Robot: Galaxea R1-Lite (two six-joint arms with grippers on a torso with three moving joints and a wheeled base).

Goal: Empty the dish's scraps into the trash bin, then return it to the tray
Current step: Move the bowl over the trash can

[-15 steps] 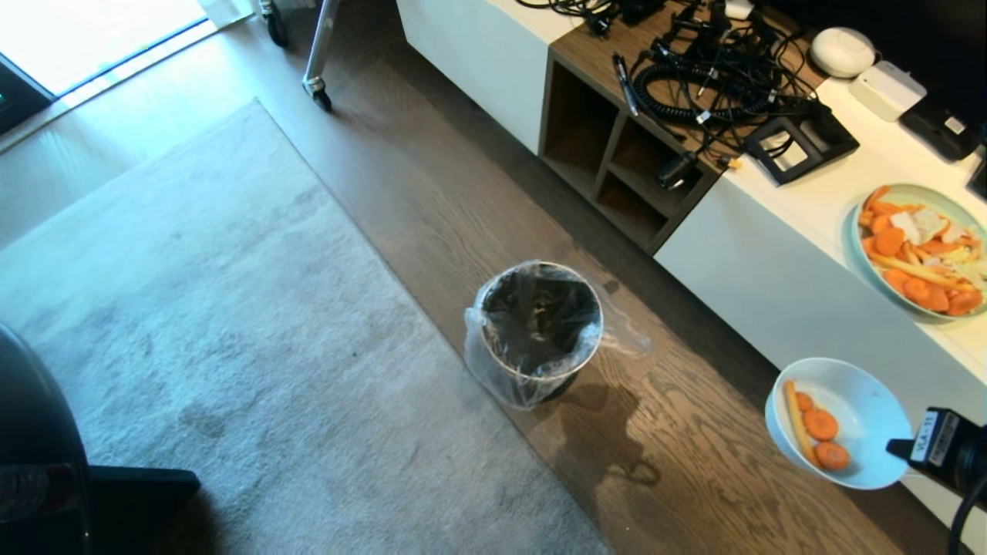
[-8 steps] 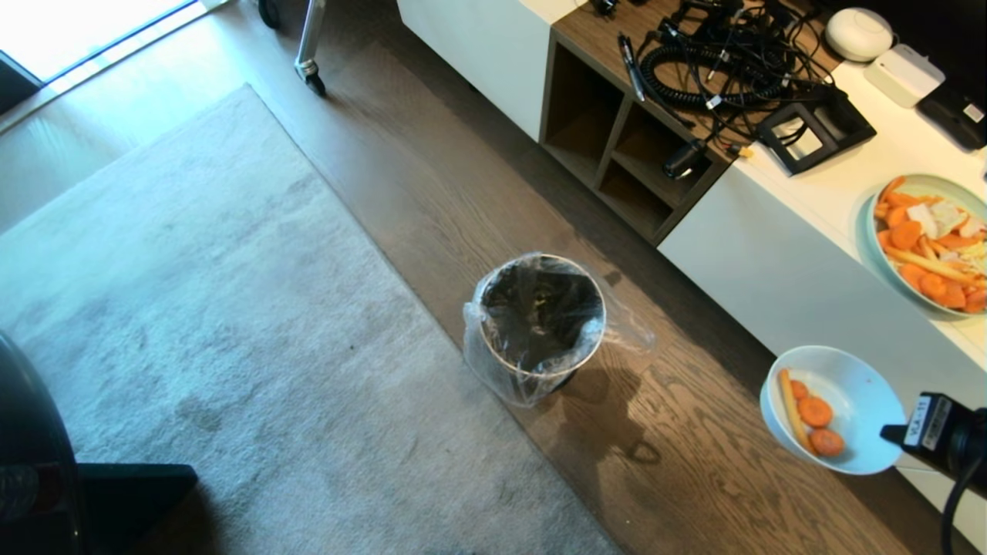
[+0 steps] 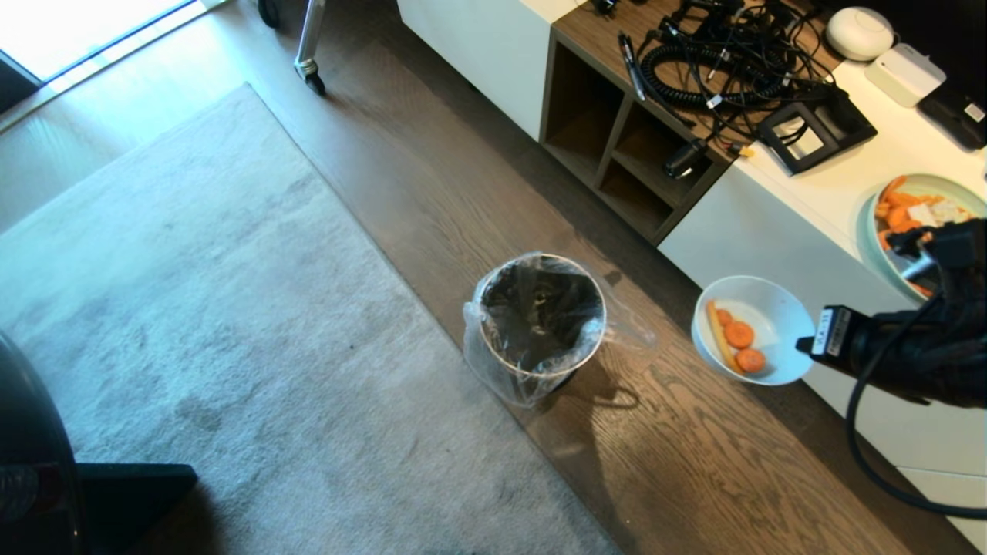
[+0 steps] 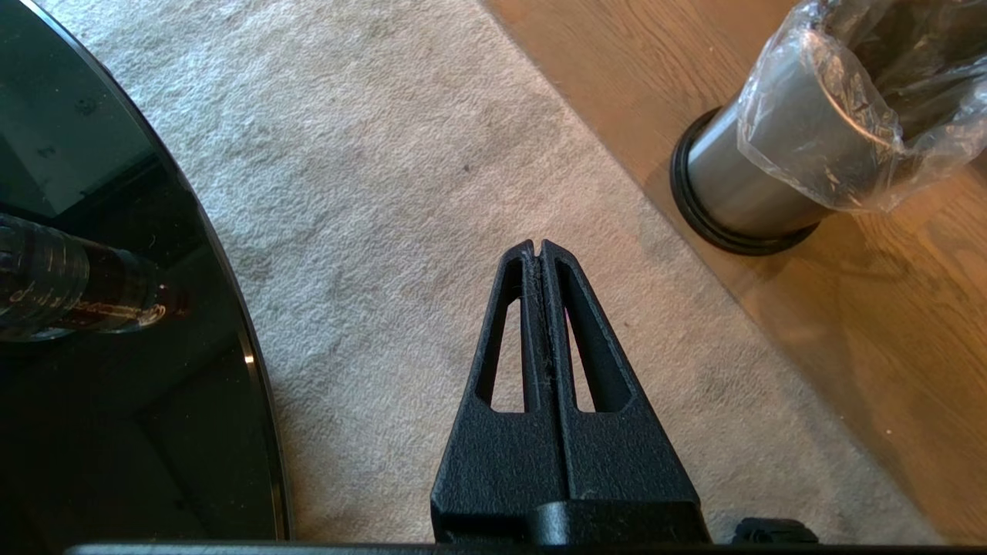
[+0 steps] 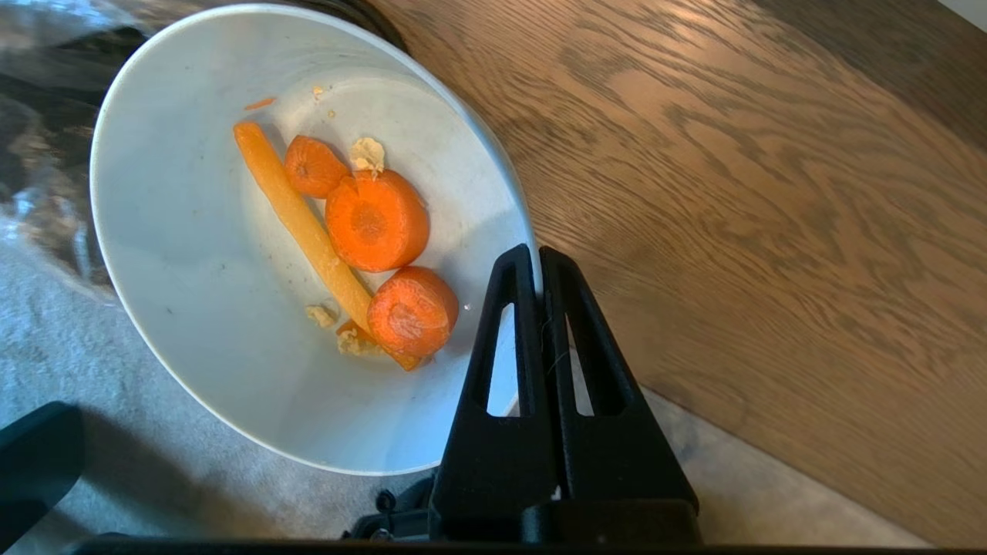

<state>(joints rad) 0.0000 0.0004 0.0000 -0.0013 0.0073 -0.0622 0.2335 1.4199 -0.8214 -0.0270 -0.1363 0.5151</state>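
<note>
In the head view the white dish (image 3: 775, 316) hangs in the air over the wood floor, just right of the steel trash bin (image 3: 540, 324) with its clear liner. Orange scraps (image 3: 738, 336) lie inside: round slices and a long strip. My right gripper (image 3: 803, 346) is shut on the dish's near rim. The right wrist view has the dish (image 5: 193, 270), the scraps (image 5: 370, 223) and the right gripper (image 5: 537, 258) pinching the rim. My left gripper (image 4: 538, 247) is shut and empty above the rug, with the bin (image 4: 771, 177) beyond it. The tray is out of view.
A low white cabinet (image 3: 771, 231) runs along the right, carrying a pale-green plate (image 3: 917, 193) of orange pieces and a tangle of cables (image 3: 717, 62). A grey rug (image 3: 193, 308) covers the floor at left. A dark glossy table fills the lower-left corner.
My right arm has carried the dish up and to the left, closer to the trash bin. The head view shifted slightly at first. The bin has not moved.
</note>
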